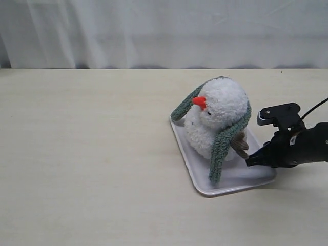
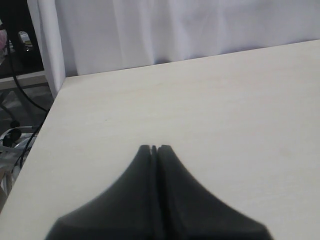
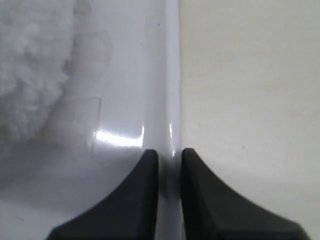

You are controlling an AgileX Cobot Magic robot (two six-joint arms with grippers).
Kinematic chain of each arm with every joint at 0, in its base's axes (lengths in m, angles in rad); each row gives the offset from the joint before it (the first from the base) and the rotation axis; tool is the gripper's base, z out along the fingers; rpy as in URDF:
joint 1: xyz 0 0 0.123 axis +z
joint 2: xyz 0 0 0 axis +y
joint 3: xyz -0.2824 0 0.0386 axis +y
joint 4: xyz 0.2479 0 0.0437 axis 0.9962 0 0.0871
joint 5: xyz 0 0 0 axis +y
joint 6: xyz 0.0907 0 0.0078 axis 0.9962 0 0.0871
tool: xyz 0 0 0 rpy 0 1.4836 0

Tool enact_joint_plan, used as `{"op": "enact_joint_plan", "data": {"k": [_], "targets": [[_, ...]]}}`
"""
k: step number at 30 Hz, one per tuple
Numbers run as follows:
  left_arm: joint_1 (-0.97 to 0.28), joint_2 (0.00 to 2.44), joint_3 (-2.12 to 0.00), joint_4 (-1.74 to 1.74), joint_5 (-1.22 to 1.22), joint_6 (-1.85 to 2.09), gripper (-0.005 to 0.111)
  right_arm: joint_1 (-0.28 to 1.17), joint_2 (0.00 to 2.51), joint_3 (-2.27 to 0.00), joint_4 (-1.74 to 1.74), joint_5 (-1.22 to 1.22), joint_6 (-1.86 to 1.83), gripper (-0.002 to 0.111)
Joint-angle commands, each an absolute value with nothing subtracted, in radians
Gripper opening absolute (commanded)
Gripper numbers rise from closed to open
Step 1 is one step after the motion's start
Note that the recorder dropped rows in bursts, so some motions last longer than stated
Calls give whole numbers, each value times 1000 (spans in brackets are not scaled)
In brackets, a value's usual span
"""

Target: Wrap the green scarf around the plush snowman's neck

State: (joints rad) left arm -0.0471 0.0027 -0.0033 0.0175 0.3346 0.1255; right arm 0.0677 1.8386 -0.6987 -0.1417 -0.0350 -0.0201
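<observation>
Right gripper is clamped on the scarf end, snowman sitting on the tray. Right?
Not quite. The right gripper is closed on the rim of the tray, not on the scarf. The right wrist view shows the rim between its jaws. The snowman does sit on the tray.

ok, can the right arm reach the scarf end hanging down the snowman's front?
Probably, once it lets go: its fingers pinch the tray rim, and the green scarf hangs close by with the snowman's brown arm between.

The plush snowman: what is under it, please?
A white tray lies under the plush snowman, on the table. The tray surface directly beneath its body is covered, so anything there cannot be seen.
</observation>
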Motion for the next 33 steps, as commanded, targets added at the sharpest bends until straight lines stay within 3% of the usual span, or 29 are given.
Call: {"op": "enact_joint_plan", "data": {"k": [1, 12, 22, 26, 28, 29, 33], "targets": [[-46, 0, 0, 14, 323, 126, 0, 61, 1860, -686, -238, -143, -146, 4], [-46, 0, 0, 14, 323, 126, 0, 61, 1861, -712, -636, -335, -133, 4], [-46, 0, 0, 14, 323, 126, 0, 36, 1857, -956, -120, 301, -12, 5], [-46, 0, 0, 14, 323, 126, 0, 36, 1857, -1016, -14, 568, -14, 20], [-46, 0, 0, 14, 323, 126, 0, 36, 1855, -1001, 0, 673, 0, 36], [-46, 0, 0, 14, 323, 126, 0, 36, 1842, -956, 8, 649, 28, 47], [-46, 0, 0, 14, 323, 126, 0, 36, 1787, -791, 121, 396, 63, 51]]}}
